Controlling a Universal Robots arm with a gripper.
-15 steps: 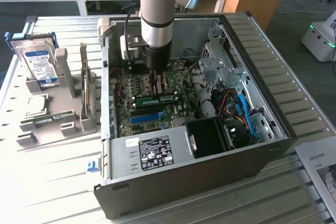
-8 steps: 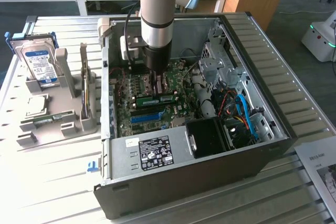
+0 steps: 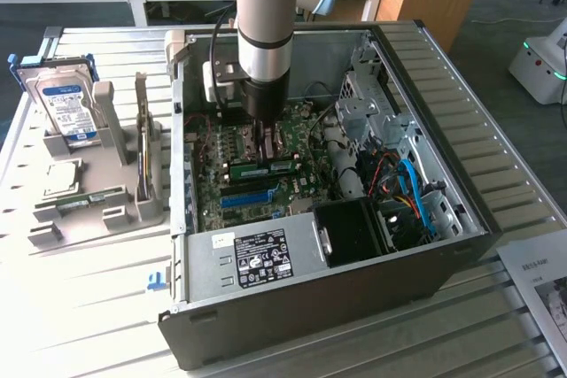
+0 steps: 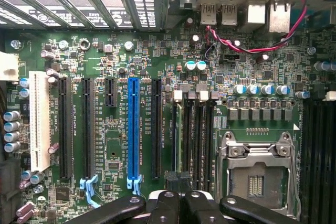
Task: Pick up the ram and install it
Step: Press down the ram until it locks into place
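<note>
The ram (image 3: 268, 166) is a green stick with a white label. It stands on edge in a memory slot of the motherboard (image 3: 292, 188), inside the open computer case (image 3: 443, 245). My gripper (image 3: 259, 144) reaches down into the case and hangs right over the ram's top edge. In the wrist view the ram (image 4: 177, 129) shows edge-on as a thin line in the slot nearest the blue slot (image 4: 133, 129). My gripper (image 4: 178, 181) is shut there, its fingertips together above that line. Whether they touch the ram I cannot tell.
The empty processor socket (image 4: 255, 174) lies beside the memory slots. On the exterior view's left, a grey holder (image 3: 111, 214) carries a blue-labelled hard drive (image 3: 66, 104) and another green stick (image 3: 84, 200). Cables (image 3: 412, 192) and drive cages crowd the case's right side.
</note>
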